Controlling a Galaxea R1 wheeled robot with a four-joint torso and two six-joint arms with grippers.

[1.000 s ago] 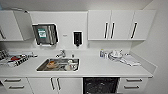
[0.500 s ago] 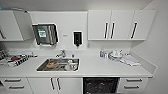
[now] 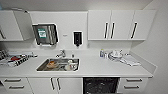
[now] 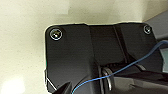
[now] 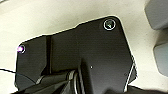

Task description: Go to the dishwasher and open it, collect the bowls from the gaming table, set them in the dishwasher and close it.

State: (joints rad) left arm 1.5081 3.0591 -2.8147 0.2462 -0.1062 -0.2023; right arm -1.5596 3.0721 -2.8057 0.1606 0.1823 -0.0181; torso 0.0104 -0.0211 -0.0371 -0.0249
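Observation:
The dishwasher [image 3: 100,85] sits under the white counter, right of the sink, straight ahead of me. I see its dark inside rather than a steel front. The gaming table is out of view. Some dishes lie in the sink [image 3: 58,64], too blurred to tell whether they are bowls. In both wrist views the robot's dark plate hangs over a pale speckled floor.
A white counter [image 3: 95,67] runs across the view and ends at a wall on the right. On it are a dish rack [image 3: 15,60] at the left and bottles and cloths [image 3: 120,56] at the right. White drawers [image 3: 133,83] are right of the dishwasher, and white cupboard doors left of it.

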